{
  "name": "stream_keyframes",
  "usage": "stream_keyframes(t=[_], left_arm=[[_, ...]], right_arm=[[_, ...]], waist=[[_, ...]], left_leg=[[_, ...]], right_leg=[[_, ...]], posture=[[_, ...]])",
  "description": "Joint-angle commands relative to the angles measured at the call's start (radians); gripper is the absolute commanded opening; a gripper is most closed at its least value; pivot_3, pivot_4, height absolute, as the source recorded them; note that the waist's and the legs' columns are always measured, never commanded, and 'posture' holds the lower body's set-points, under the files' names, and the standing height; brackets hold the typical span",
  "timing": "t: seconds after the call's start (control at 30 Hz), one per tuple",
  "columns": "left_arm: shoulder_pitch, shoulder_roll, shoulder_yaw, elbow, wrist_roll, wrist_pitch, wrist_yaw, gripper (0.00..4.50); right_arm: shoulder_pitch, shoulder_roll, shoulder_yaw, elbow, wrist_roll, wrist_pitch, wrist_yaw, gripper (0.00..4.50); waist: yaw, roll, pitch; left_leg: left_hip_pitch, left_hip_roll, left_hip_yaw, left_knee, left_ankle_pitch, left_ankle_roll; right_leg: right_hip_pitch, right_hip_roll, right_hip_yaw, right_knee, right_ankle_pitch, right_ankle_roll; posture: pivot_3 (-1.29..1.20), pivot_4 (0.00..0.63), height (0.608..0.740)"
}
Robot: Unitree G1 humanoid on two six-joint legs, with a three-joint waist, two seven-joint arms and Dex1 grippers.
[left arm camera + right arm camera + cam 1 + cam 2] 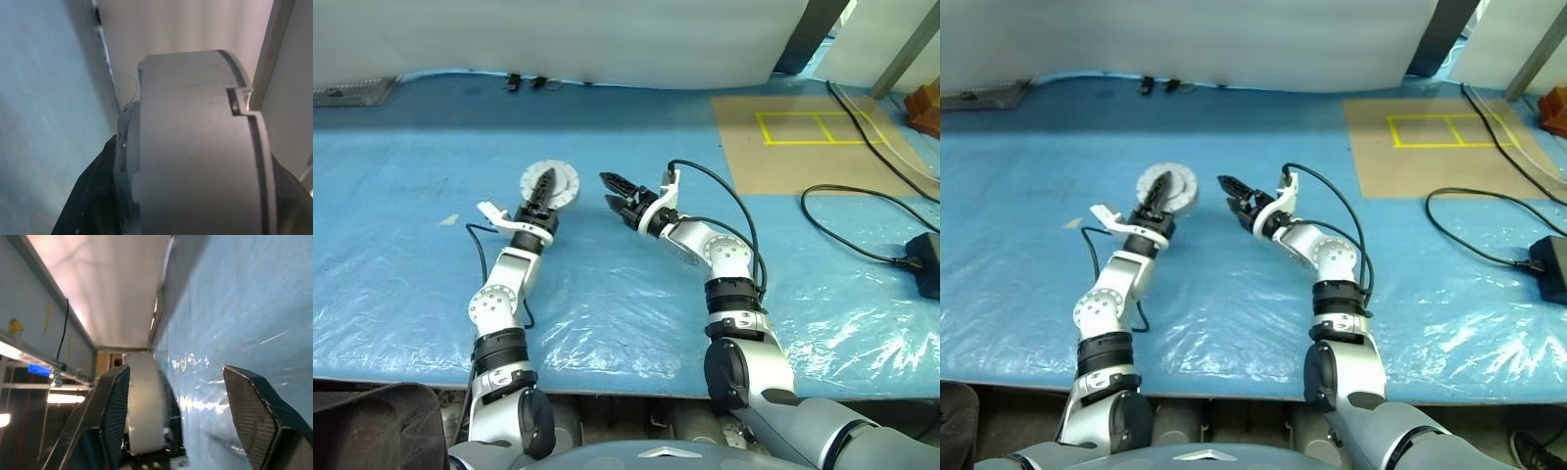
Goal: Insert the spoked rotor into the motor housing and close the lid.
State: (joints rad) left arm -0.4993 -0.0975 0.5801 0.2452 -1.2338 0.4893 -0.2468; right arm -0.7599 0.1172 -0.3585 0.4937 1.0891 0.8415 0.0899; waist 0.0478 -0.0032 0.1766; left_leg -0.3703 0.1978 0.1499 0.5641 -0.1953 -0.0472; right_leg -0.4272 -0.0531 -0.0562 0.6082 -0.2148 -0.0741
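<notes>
Left eye view shows a blue plastic-covered table. On it, at about eleven o'clock from centre, the left gripper clamps a white disc, the lid, edge-on between its fingers. At three o'clock from that, just beside it but apart, the right gripper hangs with jaws spread, grasping nothing.

No readable text, labels or numbers — none anywhere.
</notes>
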Motion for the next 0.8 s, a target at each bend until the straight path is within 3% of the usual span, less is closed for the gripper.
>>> stream_keyframes(t=[0.03, 0.43, 0.8], left_arm=[[-0.078, 0.033, 0.063, 0.061, 0.007, -0.139, -0.027, 2.77], [-0.340, 0.337, 0.218, 0.787, 0.230, -0.657, -0.081, 2.77], [-0.339, 0.359, 0.230, 0.863, 0.297, -0.697, -0.085, 2.77]], right_arm=[[-0.026, 0.046, 0.004, -0.025, -0.015, -0.028, 0.011, 3.08], [-0.007, 0.045, 0.034, -0.085, -0.029, 0.010, 0.033, 3.08], [-0.001, 0.050, 0.040, -0.087, -0.042, 0.003, 0.042, 3.08]], waist=[[-0.001, 0.000, 0.000], [0.005, -0.007, 0.002], [0.025, -0.007, 0.002]], left_leg=[[0.000, 0.000, 0.000, 0.000, 0.000, 0.000], [0.001, -0.001, -0.002, 0.000, 0.000, 0.001], [0.001, -0.001, -0.002, 0.001, 0.000, 0.000]], right_leg=[[0.000, 0.000, 0.000, 0.000, 0.000, 0.000], [0.000, 0.000, 0.000, -0.001, 0.001, 0.002], [0.000, -0.001, 0.000, 0.001, 0.001, 0.002]], posture=[[0.00, 0.150, 0.740], [0.00, 0.150, 0.740], [0.00, 0.150, 0.740]])
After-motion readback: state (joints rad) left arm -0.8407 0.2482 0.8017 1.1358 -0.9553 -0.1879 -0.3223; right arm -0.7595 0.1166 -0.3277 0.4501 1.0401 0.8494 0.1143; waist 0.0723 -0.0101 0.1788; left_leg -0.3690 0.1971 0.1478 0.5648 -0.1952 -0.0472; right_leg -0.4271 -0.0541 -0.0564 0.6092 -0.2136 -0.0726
